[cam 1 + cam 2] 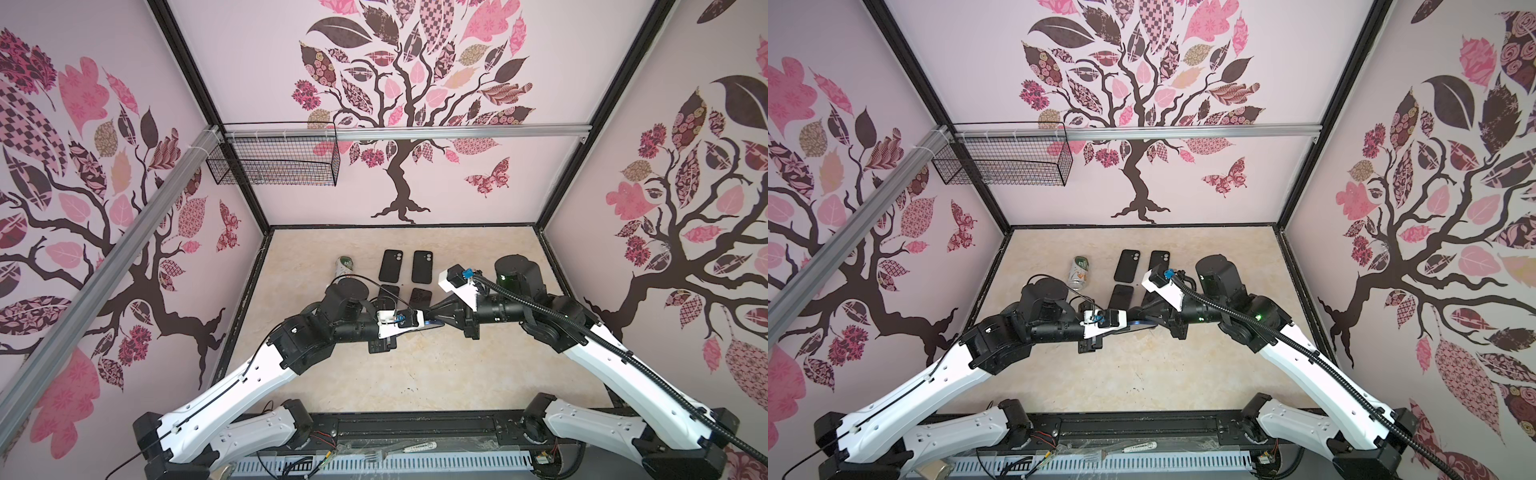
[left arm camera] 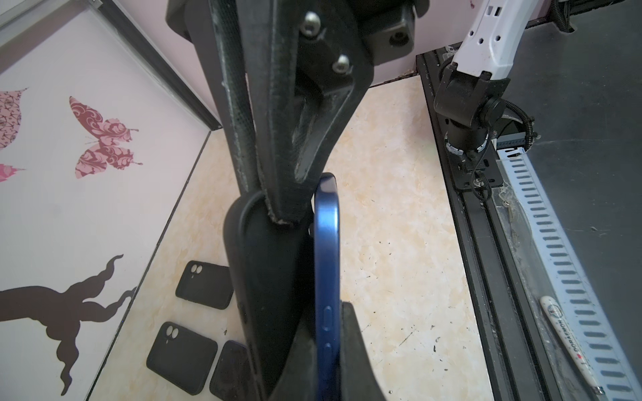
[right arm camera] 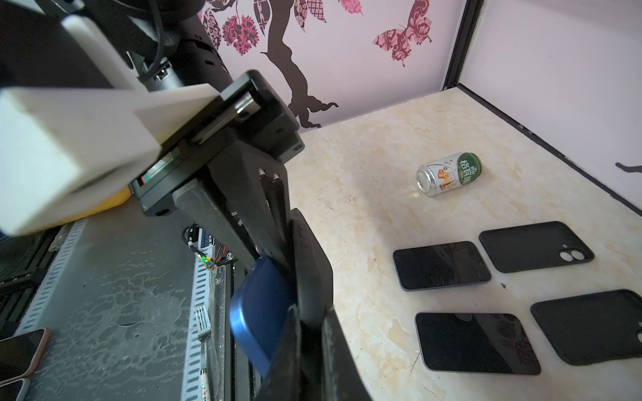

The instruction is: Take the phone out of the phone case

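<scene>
Phone [image 2: 326, 264] gripped edge-on by left jaws, case [image 2: 267, 284] rim pinched by right jaws, open tabletop [image 2: 399, 243] below

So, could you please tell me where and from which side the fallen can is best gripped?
I would grip the can across the middle of its body, coming down from above. It lies on its side on the table with nothing touching it, so both curved flanks are free. Jaws closing across its long axis should stop it rolling.
</scene>
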You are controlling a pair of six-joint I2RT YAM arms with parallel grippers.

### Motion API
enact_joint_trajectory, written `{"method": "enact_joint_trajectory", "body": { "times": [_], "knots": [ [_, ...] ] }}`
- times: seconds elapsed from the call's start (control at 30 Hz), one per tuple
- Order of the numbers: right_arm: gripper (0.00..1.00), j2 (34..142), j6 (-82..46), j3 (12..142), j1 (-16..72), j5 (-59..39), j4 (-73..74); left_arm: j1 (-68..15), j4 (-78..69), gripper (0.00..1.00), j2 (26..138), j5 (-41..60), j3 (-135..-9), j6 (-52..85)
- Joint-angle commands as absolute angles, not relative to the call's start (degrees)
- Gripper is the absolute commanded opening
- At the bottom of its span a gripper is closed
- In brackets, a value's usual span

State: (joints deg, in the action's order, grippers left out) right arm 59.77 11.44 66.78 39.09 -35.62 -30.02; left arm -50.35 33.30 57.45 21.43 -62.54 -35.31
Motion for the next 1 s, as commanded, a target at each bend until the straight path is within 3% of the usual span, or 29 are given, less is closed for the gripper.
{"method": "enact_joint_trajectory", "body": {
  "times": [0.0,0.3,0.47,0.63,0.87,0.97],
  "knots": [
    [0.00,60.9,6.2,64.7,35.6,-26.2,-33.2,-50.8,25.5,0.00,53.4,30.1,-66.2,-35.1],
    [0.00,62.2,-6.2,61.7,25.0,-36.0,-26.6,-50.9,23.7,0.00,52.2,33.3,-64.5,-31.8],
    [0.00,63.6,-7.5,62.1,24.3,-37.5,-27.1,-50.9,23.0,0.00,51.3,33.2,-63.2,-30.7],
    [0.00,63.6,-7.5,61.0,24.0,-30.0,-28.7,-49.9,19.7,0.00,49.3,30.5,-60.7,-25.2],
    [0.00,61.1,-10.6,55.8,24.1,-21.7,-26.2,-43.7,15.5,0.00,49.0,20.9,-57.1,-4.8],
    [0.00,62.4,-11.0,55.5,23.7,-13.6,-29.8,-43.6,13.2,0.00,49.2,15.6,-54.2,1.8]
  ]
}}
